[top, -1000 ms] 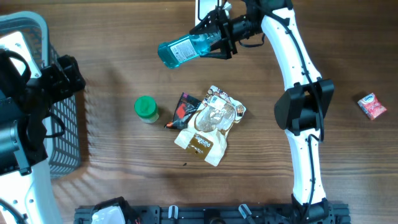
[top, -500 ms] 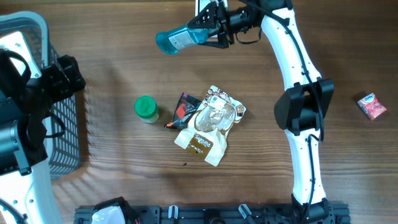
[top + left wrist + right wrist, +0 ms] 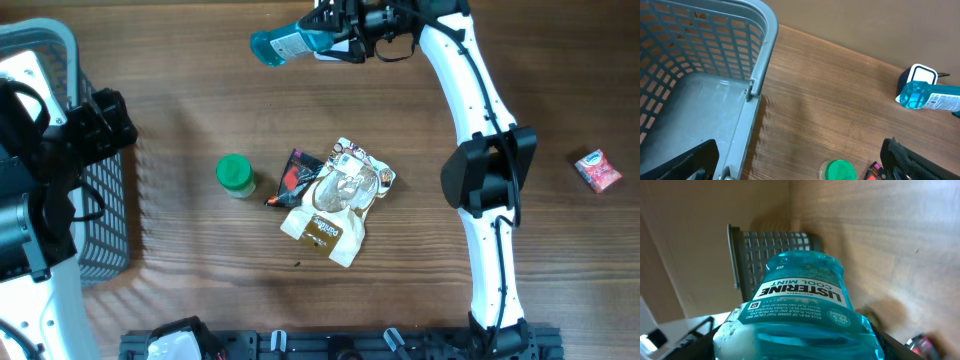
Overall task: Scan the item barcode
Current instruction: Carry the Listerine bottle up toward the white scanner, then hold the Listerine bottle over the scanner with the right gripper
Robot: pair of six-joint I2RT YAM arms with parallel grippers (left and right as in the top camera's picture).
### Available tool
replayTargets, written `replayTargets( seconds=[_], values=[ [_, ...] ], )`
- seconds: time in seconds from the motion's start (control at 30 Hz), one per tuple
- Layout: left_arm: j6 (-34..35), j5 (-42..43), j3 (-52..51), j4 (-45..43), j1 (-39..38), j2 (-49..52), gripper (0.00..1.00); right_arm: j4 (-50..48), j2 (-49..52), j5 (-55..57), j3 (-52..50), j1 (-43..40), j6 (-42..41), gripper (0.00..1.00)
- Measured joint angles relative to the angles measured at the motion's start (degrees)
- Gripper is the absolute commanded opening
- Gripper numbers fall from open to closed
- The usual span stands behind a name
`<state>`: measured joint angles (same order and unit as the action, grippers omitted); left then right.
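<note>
**Right gripper (image 3: 345,28) is gripping a mouthwash bottle (image 3: 290,43) on its side at the table's (image 3: 200,280) far edge.**

The grey basket (image 3: 100,215) is sitting at the table's left side. The left gripper (image 3: 799,161) is hovering beside its rim, fingers spread wide with nothing between them. The right arm (image 3: 480,170) is reaching to the far edge with its jaws partly open and clamping the bottle's cap end. The bottle's blue base is pointing left, just beside a white box (image 3: 920,75), and in the right wrist view its label is facing the camera. Mid-table, a pale snack bag (image 3: 340,205) is lying against a dark packet (image 3: 297,175), and a green-lidded jar (image 3: 234,175) is standing near them on the left. A pink packet (image 3: 598,170) is lying well apart at the right.
</note>
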<state>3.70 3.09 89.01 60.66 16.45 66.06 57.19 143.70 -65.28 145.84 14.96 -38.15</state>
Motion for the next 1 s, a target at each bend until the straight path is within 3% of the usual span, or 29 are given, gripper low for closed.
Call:
replayTargets(
  seconds=[0.13, 0.23, 0.33, 0.43, 0.67, 1.0],
  values=[
    [0.0, 0.0, 0.0, 0.0, 0.0, 0.0, 1.00, 0.6, 0.0, -2.5, 0.0, 0.0, -3.9, 0.53],
    [0.0, 0.0, 0.0, 0.0, 0.0, 0.0, 1.00, -1.7, 0.0, -2.1, -0.1, 0.1, -2.0, 0.53],
    [0.0, 0.0, 0.0, 0.0, 0.0, 0.0, 1.00, -6.6, 0.0, 1.3, -0.1, 0.2, 6.9, 0.53],
    [0.0, 0.0, 0.0, 0.0, 0.0, 0.0, 1.00, -9.8, 0.0, 5.4, -0.2, 0.2, 16.4, 0.61],
    [0.0, 0.0, 0.0, 0.0, 0.0, 0.0, 1.00, -17.7, 0.0, 7.7, -0.3, -1.0, 33.9, 0.61],
    [0.0, 0.0, 0.0, 0.0, 0.0, 0.0, 1.00, -33.3, 0.4, 8.0, -3.7, -4.9, 41.0, 0.65]
  ],
)
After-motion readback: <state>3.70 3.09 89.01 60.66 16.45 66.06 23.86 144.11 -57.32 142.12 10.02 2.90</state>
